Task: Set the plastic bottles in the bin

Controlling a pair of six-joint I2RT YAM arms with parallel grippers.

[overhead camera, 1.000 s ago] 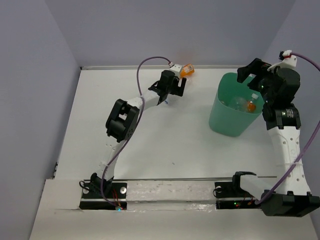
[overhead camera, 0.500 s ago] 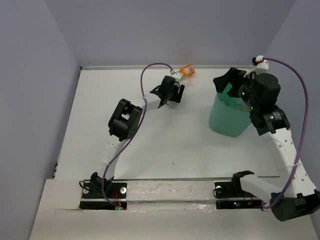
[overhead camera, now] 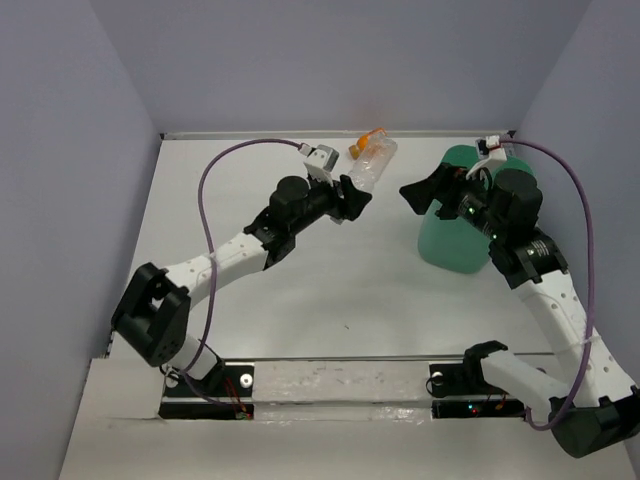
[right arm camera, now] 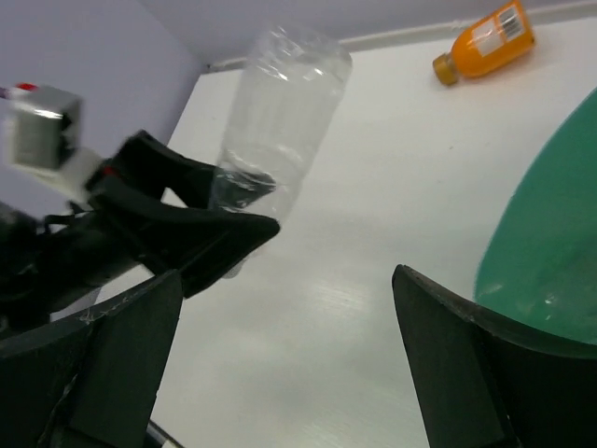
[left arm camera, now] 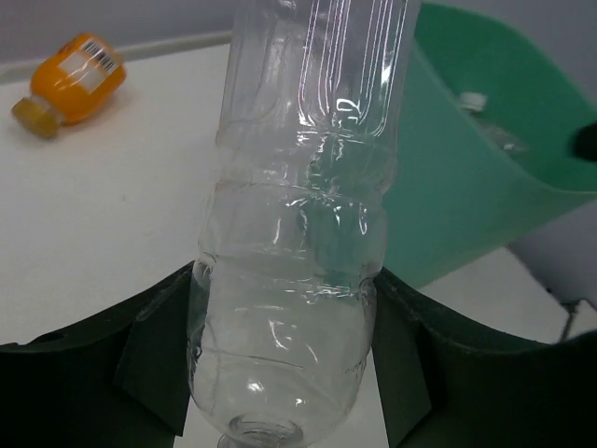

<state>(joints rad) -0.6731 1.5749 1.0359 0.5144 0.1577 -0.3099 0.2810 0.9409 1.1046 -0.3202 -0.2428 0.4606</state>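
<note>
Carrying step: left hand (overhead camera: 350,200) clamped on clear bottle (overhead camera: 372,166), raised left of the bin (overhead camera: 452,245); right hand (overhead camera: 425,190) spread and empty near its rim; next move likely calls for passing the clear bottle to the right hand; orange bottle (left arm camera: 73,79) lies on the table (overhead camera: 300,290).

Clear bottle (left arm camera: 298,233): transparent plastic, glossy, ribbed, bright highlights.
Orange bottle (left arm camera: 70,79): smooth plastic, slight shine, paper-like white label.
Bin (left arm camera: 466,187): mint-green plastic, smooth, satin sheen.
Surface (right arm camera: 373,233): white, smooth, mostly matt, soft glare patch.
Left end effector (left arm camera: 284,308), right end effector (right arm camera: 284,317): black matt plastic.
</note>
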